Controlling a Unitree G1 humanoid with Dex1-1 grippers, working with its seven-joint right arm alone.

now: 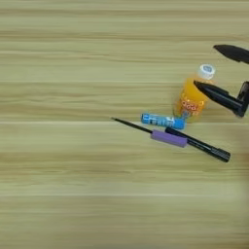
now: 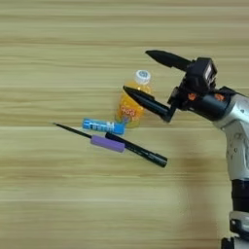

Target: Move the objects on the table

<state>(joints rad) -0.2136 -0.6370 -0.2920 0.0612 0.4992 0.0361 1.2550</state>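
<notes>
Two black fingers of the right gripper (image 2: 146, 73) stand spread wide, holding nothing, above the juice bottle (image 2: 130, 103), whose white cap shows between their tips. The bottle stands right of the table's (image 2: 48, 194) middle, long axis tilted up-right. The blue tube (image 2: 103, 126), purple cylinder (image 2: 107, 143) and pen (image 2: 136, 150) lie just nearer.

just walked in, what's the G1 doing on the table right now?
The right gripper is open, its two black fingers above the orange juice bottle, nothing gripped. Just in front of the bottle lie the blue tube, the purple cylinder and the black pen, bunched together on the table.
</notes>
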